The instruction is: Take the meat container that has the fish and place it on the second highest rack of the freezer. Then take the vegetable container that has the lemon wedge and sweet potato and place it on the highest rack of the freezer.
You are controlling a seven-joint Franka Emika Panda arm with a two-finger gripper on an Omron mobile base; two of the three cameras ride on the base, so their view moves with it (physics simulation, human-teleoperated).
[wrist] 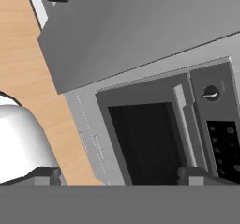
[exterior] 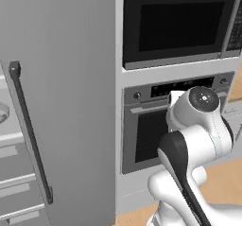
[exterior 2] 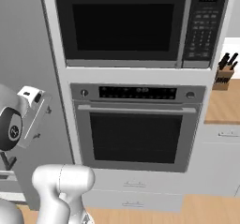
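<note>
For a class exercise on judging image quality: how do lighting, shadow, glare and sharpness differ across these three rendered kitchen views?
Left base view: flat, even light, the freezer door a smooth grey gradient, edges slightly soft. Right base view: the wall oven glass is matt black, without glare or reflections. Hand view: strongly tilted, the open gripper fingertips dark at the bottom, no cast shadows on the wood floor.

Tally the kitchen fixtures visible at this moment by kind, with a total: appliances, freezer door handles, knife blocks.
Microwave: 1
Wall oven: 1
Freezer: 1
Freezer door handle: 1
Knife block: 1
Total: 5
</note>
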